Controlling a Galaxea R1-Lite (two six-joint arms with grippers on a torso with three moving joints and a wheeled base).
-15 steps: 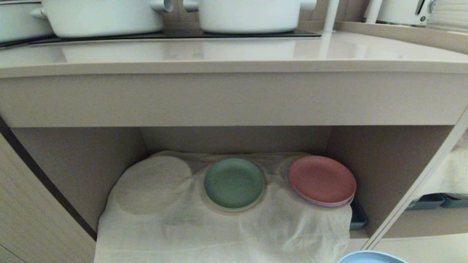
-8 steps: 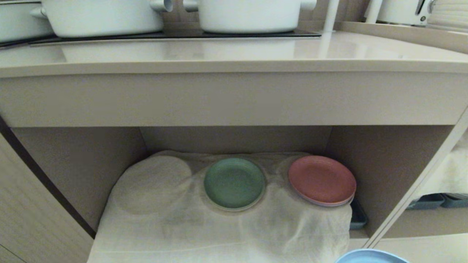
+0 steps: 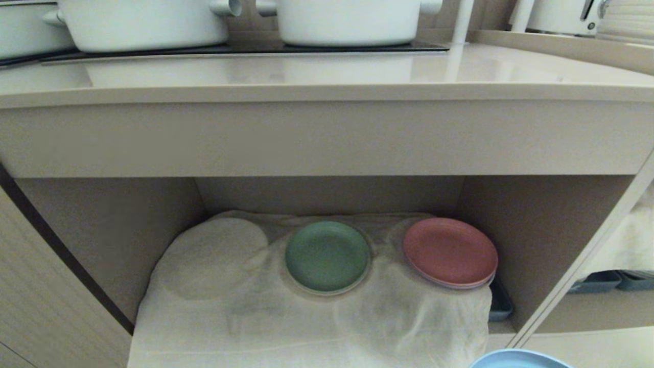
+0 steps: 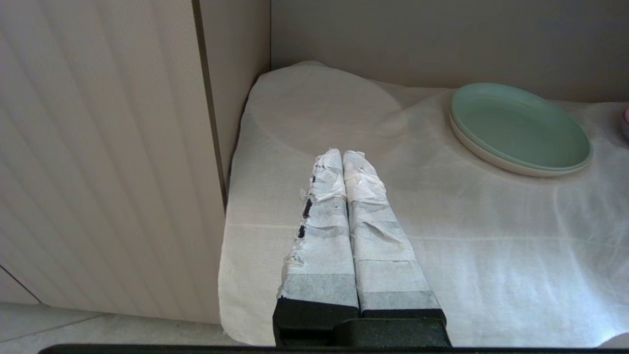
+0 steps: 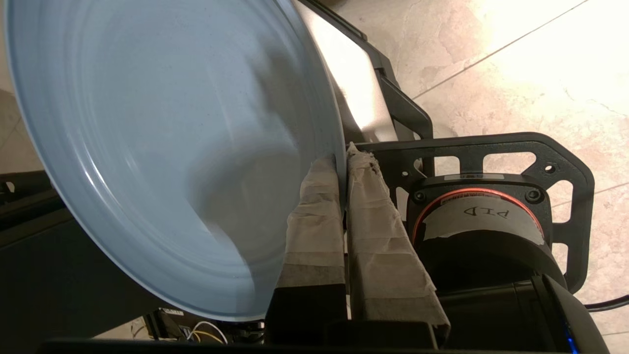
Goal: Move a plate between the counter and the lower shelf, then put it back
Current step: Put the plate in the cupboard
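The light-blue plate (image 5: 162,147) is held by its rim between the taped fingers of my right gripper (image 5: 342,160), which is shut on it. It hangs low over my own base and the tiled floor. In the head view only a sliver of the plate (image 3: 518,359) shows, in front of the lower shelf (image 3: 245,306) and to its right. The beige counter (image 3: 327,76) runs above. My left gripper (image 4: 342,153) is shut and empty, parked before the shelf's left part over the white cloth.
A green plate (image 3: 327,257) and a pink plate (image 3: 449,251) lie on the cloth at the back of the shelf. A round bump shows under the cloth at left (image 3: 214,255). A dark tray (image 3: 499,301) sits beside the right wall. White pots (image 3: 347,20) stand on the hob.
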